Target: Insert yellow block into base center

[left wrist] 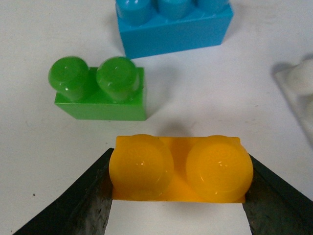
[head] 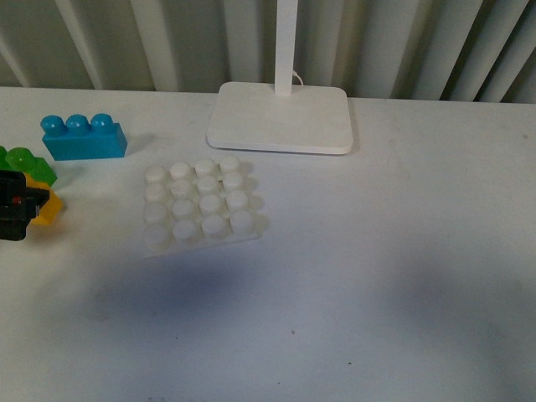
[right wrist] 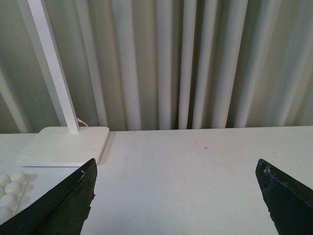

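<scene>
My left gripper is at the table's far left edge, shut on the yellow block. In the left wrist view the two black fingers press the ends of the yellow block, studs up, my left gripper centred on it. The white studded base lies to the right of the block, apart from it; its corner shows in the left wrist view. My right gripper is open and empty over bare table, out of the front view. The base's edge shows in the right wrist view.
A green two-stud brick sits just behind the yellow block. A blue three-stud brick lies beyond it. A white lamp stand with a pole stands behind the base. Pleated curtain at the back.
</scene>
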`<state>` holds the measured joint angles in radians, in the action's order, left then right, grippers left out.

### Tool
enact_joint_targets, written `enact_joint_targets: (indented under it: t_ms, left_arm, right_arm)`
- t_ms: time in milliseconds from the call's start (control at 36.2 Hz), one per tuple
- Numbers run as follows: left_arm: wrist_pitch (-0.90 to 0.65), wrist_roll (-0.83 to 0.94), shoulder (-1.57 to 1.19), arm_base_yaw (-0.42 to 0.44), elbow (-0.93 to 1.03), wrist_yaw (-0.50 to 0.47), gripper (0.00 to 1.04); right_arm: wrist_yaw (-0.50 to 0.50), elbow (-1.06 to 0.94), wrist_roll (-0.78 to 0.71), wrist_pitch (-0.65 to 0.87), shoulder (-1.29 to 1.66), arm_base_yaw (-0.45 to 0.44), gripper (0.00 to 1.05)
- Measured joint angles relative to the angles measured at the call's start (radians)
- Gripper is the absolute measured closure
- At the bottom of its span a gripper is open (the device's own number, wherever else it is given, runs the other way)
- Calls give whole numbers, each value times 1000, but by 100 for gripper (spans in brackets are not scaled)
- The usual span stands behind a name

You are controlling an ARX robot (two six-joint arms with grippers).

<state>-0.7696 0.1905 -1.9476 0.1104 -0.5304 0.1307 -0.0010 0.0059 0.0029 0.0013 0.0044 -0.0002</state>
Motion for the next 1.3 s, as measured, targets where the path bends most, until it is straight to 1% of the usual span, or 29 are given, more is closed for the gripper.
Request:
enact_joint_targets:
  t_ms: [111, 277, 470, 636, 774, 940, 1300]
  left_arm:
    - [42, -67, 99, -81, 30, -66, 39]
    - [100, -187, 174, -257, 41, -195, 39]
    - [156, -278, 175, -380, 11, -288, 39]
    - [208, -361, 156, -491, -59, -380, 39]
    - [238, -413, 127, -545, -98, -426, 39]
    - [248, -452, 88, -578, -133, -446, 39]
    - [262, -488, -11, -615, -209, -481, 39]
  right_arm:
    - [0, 0, 0, 0, 0, 0, 9]
    - [0, 0, 0, 0, 0, 0, 9]
    - [0, 0, 0, 0, 0, 0, 9]
    - [0, 0, 0, 0, 0, 0, 9]
    - [0, 0, 0, 0, 0, 0, 9]
    - [0, 0, 0, 0, 0, 0, 9]
    - [0, 0, 0, 0, 0, 0, 9]
